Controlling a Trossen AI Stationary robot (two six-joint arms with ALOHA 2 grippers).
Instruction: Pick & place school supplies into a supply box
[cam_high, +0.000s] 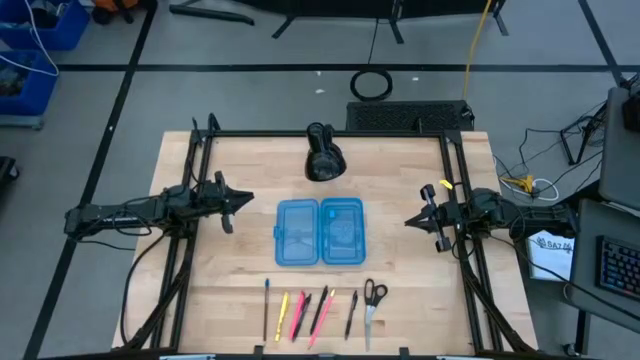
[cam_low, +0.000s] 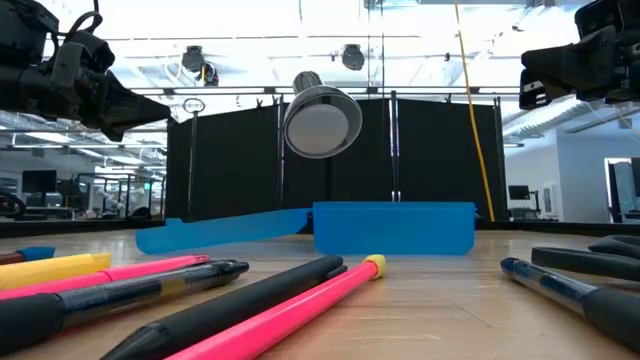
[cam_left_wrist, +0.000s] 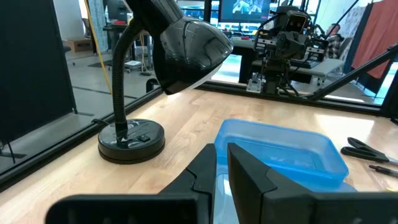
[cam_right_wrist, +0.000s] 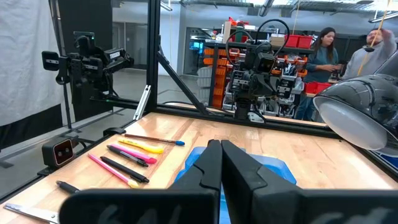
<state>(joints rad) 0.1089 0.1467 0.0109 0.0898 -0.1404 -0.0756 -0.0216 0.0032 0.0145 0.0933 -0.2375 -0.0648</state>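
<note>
Supply box (cam_high: 320, 232) is laid open between both pincers, ready for loading. Left gripper (cam_high: 229, 203) – fingers slightly parted, empty; right gripper (cam_high: 428, 213) – pressed together, empty. Pens (cam_high: 306, 312) lie untouched.

Wood table (cam_high: 240, 280), translucent plastic supply box (cam_high: 320, 232), glossy lamp (cam_left_wrist: 180, 43).

Grey floor (cam_high: 250, 90), black partition panels (cam_low: 240, 160), 2 people (cam_right_wrist: 323, 53) behind table.

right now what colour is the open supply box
Translucent light blue; the supply box shows best in the high view.
</note>
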